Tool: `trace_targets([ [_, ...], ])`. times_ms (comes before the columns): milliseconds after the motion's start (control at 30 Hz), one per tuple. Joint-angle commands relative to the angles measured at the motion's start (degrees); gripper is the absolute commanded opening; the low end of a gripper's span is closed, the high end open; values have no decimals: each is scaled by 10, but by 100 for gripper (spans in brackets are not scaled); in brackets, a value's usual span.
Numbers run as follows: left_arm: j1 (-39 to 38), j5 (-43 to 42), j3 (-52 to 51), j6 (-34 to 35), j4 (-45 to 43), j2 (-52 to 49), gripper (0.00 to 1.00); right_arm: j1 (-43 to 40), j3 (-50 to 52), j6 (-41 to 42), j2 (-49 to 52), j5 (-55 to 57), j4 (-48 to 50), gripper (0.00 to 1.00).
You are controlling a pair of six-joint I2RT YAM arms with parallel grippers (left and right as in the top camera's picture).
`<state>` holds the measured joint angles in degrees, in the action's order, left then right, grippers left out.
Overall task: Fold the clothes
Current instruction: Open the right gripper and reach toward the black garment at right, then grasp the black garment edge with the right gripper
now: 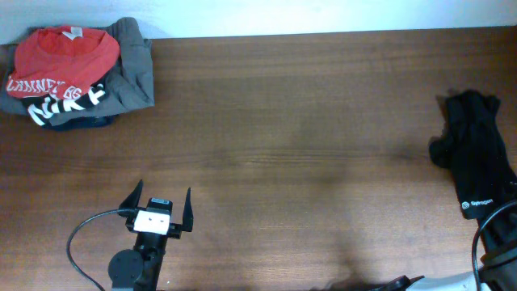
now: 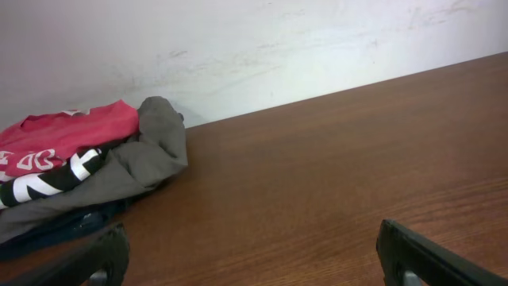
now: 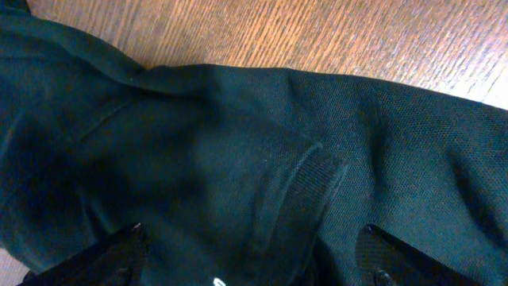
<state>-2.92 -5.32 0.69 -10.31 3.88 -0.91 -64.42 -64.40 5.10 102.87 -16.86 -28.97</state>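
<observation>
Black shirt [image 1: 477,153] is lying at the right edge of the table [image 1: 307,145], with the right gripper [image 3: 254,258] hanging open over it.
The shirt is lying crumpled, its small white logo [image 1: 477,202] showing toward the table's near edge. The right gripper's fingers are spreading wide close over the fabric, clasping nothing. The left gripper [image 1: 161,204] is sitting released by the table's near-left edge, well apart from the shirt. A red shirt [image 1: 65,52] and a grey garment [image 1: 133,73] are lying piled at the table's far-left corner.
</observation>
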Motion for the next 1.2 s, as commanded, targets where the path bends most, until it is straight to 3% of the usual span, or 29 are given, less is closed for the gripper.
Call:
trace_targets([
  [0,3,2,-2,-5,3,2,99,-1,-5,-6,10,-7,4,88],
  [233,3,2,-2,-5,3,2,99,-1,-5,-6,30,-7,16,84],
  [533,3,3,-2,-5,3,2,99,-1,-5,-6,30,-7,27,61],
  [667,3,2,-2,-5,3,2,99,-1,-5,-7,30,-7,27,63],
  [733,3,2,-2,-5,3,2,99,-1,-3,-7,31,-7,29,69],
  [1000,3,2,-2,-5,3,2,99,-1,-2,-6,43,-5,40,68],
  [1167,3,2,-2,-5,3,2,99,-1,-2,-6,43,-5,46,50],
])
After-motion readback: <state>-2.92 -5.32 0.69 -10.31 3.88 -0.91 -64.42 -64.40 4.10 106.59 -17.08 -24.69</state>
